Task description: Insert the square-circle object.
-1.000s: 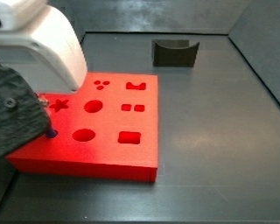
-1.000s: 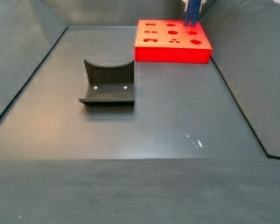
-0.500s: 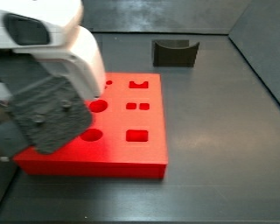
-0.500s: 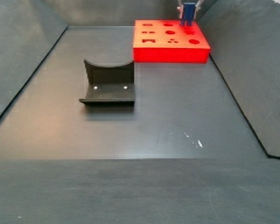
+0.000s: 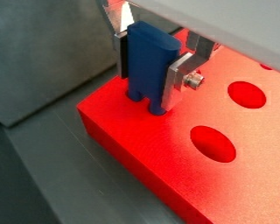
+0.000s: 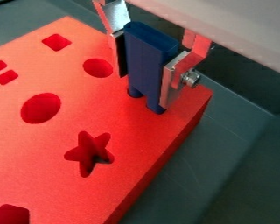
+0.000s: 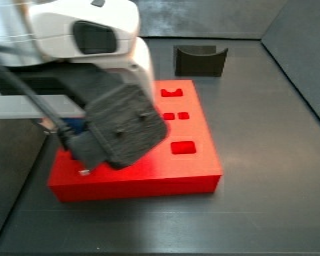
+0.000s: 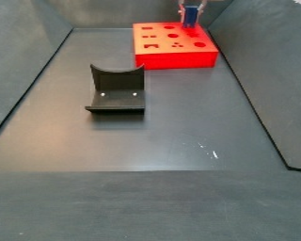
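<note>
My gripper [image 5: 150,83] is shut on the blue square-circle piece [image 5: 149,61], held upright between the silver fingers [image 5: 180,74]. The piece's lower end meets the top of the red block [image 5: 241,188] close to a corner. I cannot tell whether it sits in a hole. Both wrist views show this; in a wrist view the piece [image 6: 143,66] and gripper [image 6: 149,77] stand by the block's edge [image 6: 143,153]. In a side view the wrist body hides most of the gripper [image 7: 76,135] over the block [image 7: 190,172]. Far off, the gripper [image 8: 188,11] is above the block [image 8: 176,49].
The block has round holes [image 5: 213,143], a star hole [image 6: 90,150] and a square hole [image 6: 57,41]. The dark fixture [image 8: 116,89] stands on the floor mid-left, and shows behind the block in a side view [image 7: 200,60]. Grey walls enclose the floor.
The arm has swung across over the red block with the blue piece in it. The red block has slid a little sideways on the floor.
</note>
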